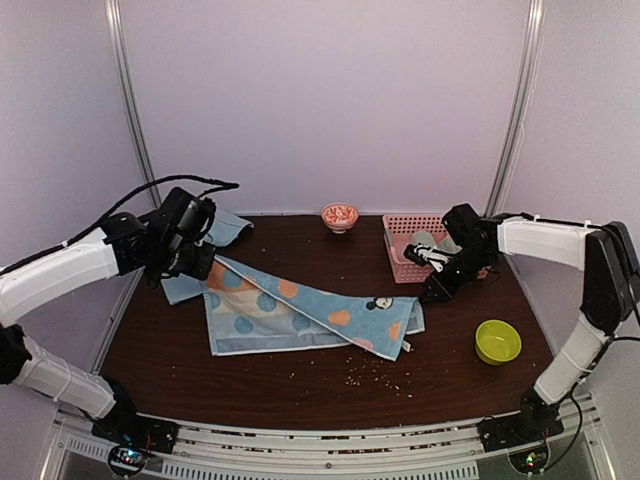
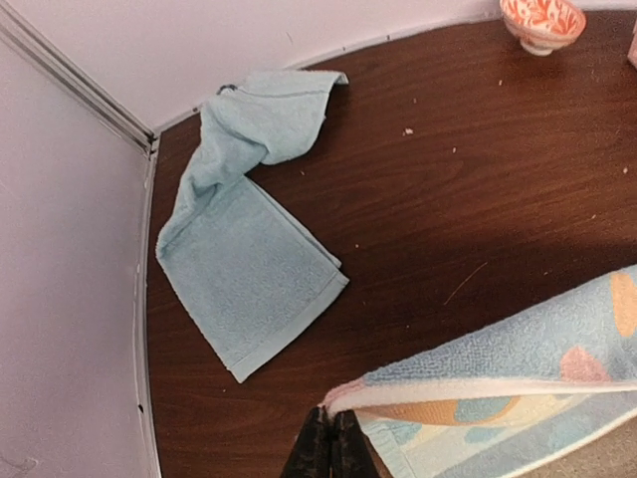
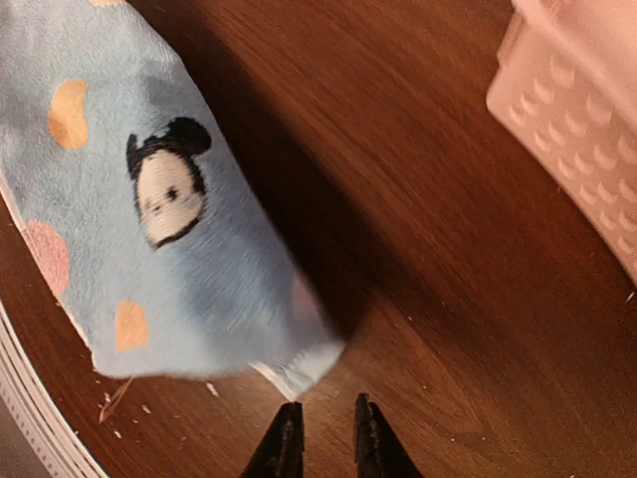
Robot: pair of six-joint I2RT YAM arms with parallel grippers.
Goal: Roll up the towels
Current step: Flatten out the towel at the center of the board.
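Blue spotted towel (image 1: 300,305) pinched in left claw (image 2: 331,416); right claw (image 3: 323,406) beside it, ajar, empty.

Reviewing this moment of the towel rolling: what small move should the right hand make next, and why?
Probably ease the right hand forward onto the nearest corner of the spotted towel and close. Its fingers stand slightly apart with nothing between them, just short of that end, while the left hand pinches the opposite end and holds it raised.
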